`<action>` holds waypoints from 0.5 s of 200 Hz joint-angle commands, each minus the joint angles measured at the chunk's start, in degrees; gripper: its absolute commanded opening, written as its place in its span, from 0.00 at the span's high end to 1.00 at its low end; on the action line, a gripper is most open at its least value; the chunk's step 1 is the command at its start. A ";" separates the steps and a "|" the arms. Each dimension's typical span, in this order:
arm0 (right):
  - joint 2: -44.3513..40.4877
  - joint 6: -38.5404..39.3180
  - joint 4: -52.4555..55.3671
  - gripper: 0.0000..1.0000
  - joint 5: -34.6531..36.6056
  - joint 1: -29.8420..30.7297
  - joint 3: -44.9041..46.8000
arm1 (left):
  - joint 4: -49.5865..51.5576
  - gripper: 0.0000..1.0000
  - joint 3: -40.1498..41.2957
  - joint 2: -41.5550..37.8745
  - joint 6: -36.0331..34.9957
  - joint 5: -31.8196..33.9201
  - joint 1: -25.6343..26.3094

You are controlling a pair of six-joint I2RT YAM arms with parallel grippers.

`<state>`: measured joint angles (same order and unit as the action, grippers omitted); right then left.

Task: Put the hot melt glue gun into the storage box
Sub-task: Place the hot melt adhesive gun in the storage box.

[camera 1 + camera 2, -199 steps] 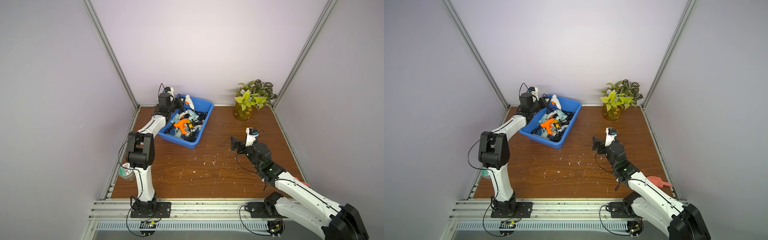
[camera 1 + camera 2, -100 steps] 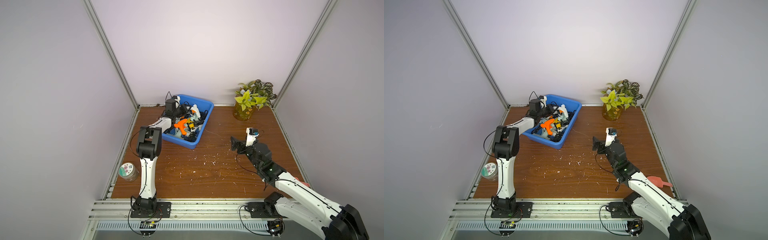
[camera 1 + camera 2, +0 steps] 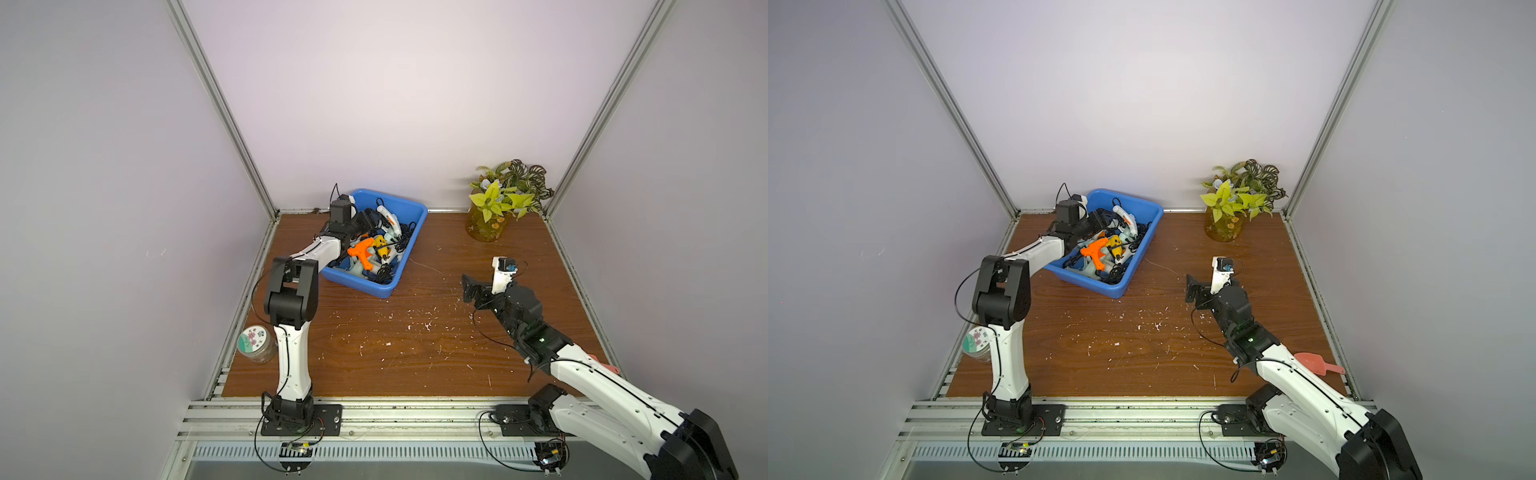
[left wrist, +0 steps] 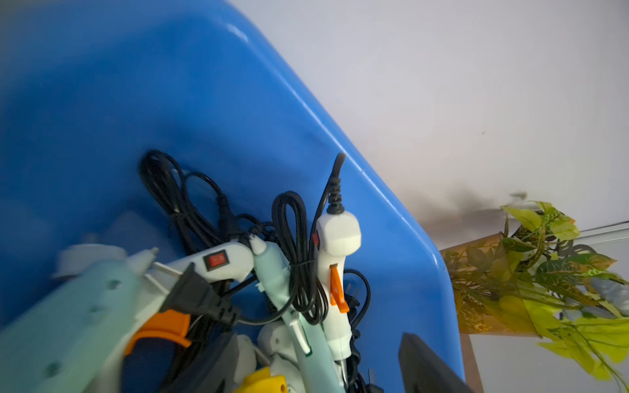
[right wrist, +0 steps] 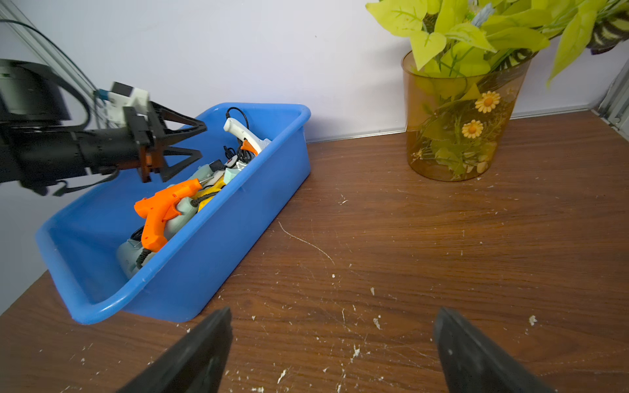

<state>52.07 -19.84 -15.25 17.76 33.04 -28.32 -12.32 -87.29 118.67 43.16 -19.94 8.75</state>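
The storage box stands on the wooden table against the back wall, and it is filled with glue guns and black cords. A white glue gun with an orange trigger leans at the far wall of the box, its cord end up. An orange glue gun lies on top of the heap in the middle of the box, and a yellow glue gun lies just beside it.

The left gripper hangs over the box, above the heap and near the white glue gun. The right gripper is well apart from the box, over bare table, with its fingers spread wide and nothing in them. Between it and the box only white crumbs lie on the wood. A plant in an amber vase stands well apart from the box, along the same wall. A jar with a flowered lid sits beside the left arm, well apart from the box.

The right wrist view shows what the top views do not show well: the fingers of the left gripper stand apart with nothing between them. The left wrist view alone shows a pale green glue gun, blurred, and a bundled cord. In a top view a pink scoop lies beside the right arm, far from the box.
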 commanded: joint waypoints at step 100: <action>-10.60 5.30 -5.30 0.00 10.54 -0.13 6.99 | -7.89 0.00 40.32 -48.34 -10.72 20.30 -3.09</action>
<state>44.47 -17.65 -15.40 24.75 32.97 -24.86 -16.08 -54.85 76.75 35.16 -2.31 5.98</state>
